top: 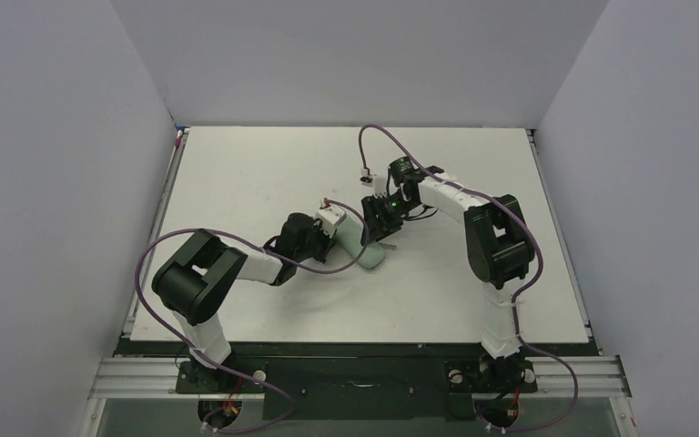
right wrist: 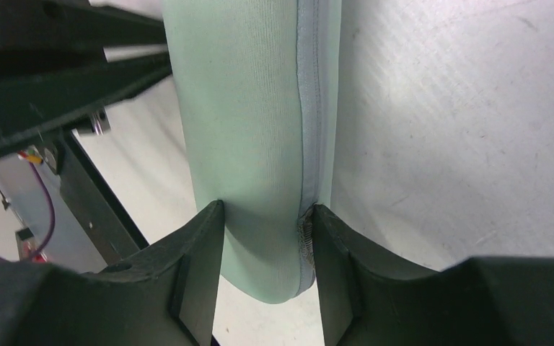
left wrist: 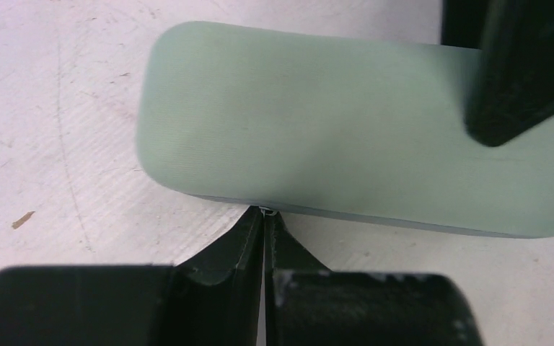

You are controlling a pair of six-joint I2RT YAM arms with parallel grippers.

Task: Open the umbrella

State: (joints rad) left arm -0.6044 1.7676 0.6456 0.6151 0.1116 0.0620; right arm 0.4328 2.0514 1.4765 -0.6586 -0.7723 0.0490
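The umbrella itself is hidden; only a pale grey-green soft sleeve (top: pixel 367 248) (left wrist: pixel 317 130) (right wrist: pixel 252 108) lies near the table's middle. My right gripper (top: pixel 376 229) (right wrist: pixel 267 209) is shut on one rounded end of the sleeve, a finger pressed to each side, the right one (right wrist: pixel 332 252) against its grey zip seam (right wrist: pixel 308 144). From the other side, my left gripper (top: pixel 346 237) (left wrist: pixel 265 215) is shut, its tips touching the sleeve's long lower edge. A tiny pale glint sits at those tips; I cannot tell what it is.
The white table (top: pixel 264 173) has walls on three sides. One black finger of the right gripper (left wrist: pixel 519 79) shows in the left wrist view. The left arm's black links (right wrist: pixel 58 79) fill the upper left of the right wrist view. Purple cables (top: pixel 378 137) loop over both arms.
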